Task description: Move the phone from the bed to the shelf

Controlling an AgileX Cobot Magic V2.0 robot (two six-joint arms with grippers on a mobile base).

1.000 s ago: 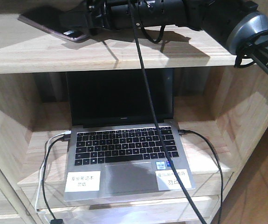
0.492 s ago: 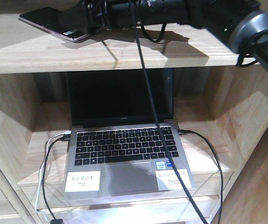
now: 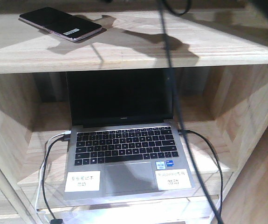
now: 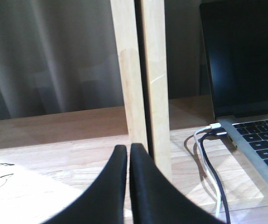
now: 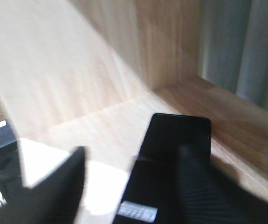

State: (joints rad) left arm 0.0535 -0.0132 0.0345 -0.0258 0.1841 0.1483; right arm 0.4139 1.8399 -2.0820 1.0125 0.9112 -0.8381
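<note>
R gripper (image 5: 129, 182) hangs just above the phone (image 5: 171, 163), fingers (image 5: 61, 186) spread wide either side of its near end, not touching as far as the blur shows. One phone, flat on the shelf (image 3: 138, 46) top board near the back-left corner, sticker end toward the front edge. L gripper (image 4: 128, 186) sits low over the lower board, tips pressed together, holding nothing, pointing at an upright post (image 4: 143, 79). One open laptop (image 3: 124, 154) on the lower board, two white labels on its palm rest, cables (image 3: 47, 177) plugged at both sides
</note>
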